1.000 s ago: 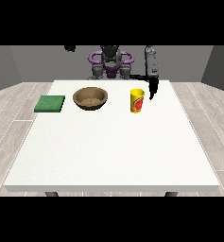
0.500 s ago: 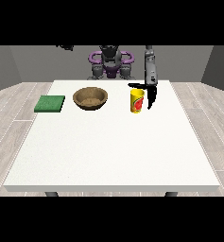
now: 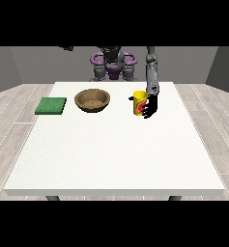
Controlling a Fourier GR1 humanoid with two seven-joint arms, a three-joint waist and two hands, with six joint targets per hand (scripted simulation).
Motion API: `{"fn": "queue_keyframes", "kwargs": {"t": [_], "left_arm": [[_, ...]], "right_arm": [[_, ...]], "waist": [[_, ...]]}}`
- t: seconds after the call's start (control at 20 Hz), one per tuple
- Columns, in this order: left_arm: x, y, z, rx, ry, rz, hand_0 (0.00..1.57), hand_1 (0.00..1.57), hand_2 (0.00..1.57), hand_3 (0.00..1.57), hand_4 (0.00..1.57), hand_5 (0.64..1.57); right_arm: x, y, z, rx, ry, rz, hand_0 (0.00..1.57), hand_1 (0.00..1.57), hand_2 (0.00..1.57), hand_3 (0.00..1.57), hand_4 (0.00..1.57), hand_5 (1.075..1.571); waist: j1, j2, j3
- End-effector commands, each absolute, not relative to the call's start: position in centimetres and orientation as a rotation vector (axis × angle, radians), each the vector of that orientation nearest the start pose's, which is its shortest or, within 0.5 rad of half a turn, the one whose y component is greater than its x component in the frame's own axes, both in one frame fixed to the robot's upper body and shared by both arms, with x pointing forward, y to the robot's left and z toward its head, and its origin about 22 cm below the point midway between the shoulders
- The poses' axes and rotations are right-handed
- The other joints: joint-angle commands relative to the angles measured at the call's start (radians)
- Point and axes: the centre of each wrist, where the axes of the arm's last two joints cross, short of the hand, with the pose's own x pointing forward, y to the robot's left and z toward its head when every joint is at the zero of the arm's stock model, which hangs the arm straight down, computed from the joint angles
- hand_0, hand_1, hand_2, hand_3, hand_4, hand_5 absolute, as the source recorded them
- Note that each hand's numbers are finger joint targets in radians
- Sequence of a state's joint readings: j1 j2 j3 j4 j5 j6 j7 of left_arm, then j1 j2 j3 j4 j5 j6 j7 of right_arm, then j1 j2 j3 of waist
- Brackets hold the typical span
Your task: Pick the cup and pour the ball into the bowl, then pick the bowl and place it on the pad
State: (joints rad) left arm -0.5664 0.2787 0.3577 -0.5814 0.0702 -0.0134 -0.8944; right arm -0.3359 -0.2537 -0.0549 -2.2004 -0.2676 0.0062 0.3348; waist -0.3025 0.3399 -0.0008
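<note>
Cup (image 3: 139,102) upright on table (image 3: 111,154), robot hand (image 3: 151,107) beside it, fingers spread.

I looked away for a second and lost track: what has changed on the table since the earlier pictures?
The hand at the view's right has come down and in toward the yellow cup, and is now right beside it; whether it grips yet is unclear. The cup, the wooden bowl and the green pad stayed where they were.

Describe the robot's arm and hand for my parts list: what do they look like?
At the view's right, a slim grey arm built of jointed segments ends in a black hand with separate fingers. No cables or markings are visible. The body behind shows purple rings around grey parts.
</note>
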Motion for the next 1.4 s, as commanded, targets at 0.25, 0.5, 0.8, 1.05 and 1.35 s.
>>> {"fn": "queue_keyframes", "kwargs": {"t": [0.25,0.5,0.8,1.05,1.35], "left_arm": [[34.3,31.5,-5.9,0.541,-2.018,-0.068,1.32,1.32,1.57,1.57,1.08,1.484],[35.4,29.2,-5.1,0.586,-1.955,-0.193,1.34,1.34,1.57,1.57,1.10,1.500],[40.0,25.8,0.5,0.745,-1.935,-0.396,1.38,1.38,1.57,1.57,1.11,1.524],[41.9,24.7,3.0,1.045,-1.882,-0.521,1.43,1.43,1.57,1.57,1.01,1.558],[42.3,23.1,2.9,1.106,-1.787,-0.607,1.41,1.41,1.57,1.57,0.94,1.564]], "right_arm": [[21.6,-25.5,22.4,0.212,-2.111,0.224,0.00,0.00,0.00,0.00,0.09,1.561],[23.8,-29.0,21.3,0.172,-1.997,0.147,0.00,0.00,0.00,0.00,0.15,1.558],[25.0,-27.8,19.6,0.171,-1.973,0.138,0.00,0.00,0.00,0.00,0.24,1.558],[26.1,-27.8,19.3,0.193,-1.989,0.166,0.00,0.00,0.00,0.00,0.28,1.560],[25.9,-28.4,18.7,0.193,-1.983,0.144,0.00,0.00,0.00,0.00,0.33,1.564]], "waist": [[-0.028,-0.036,0.0007],[0.025,-0.184,0.0019],[0.026,-0.196,0.0023],[0.010,-0.170,0.0032],[0.013,-0.179,0.0011]]}}
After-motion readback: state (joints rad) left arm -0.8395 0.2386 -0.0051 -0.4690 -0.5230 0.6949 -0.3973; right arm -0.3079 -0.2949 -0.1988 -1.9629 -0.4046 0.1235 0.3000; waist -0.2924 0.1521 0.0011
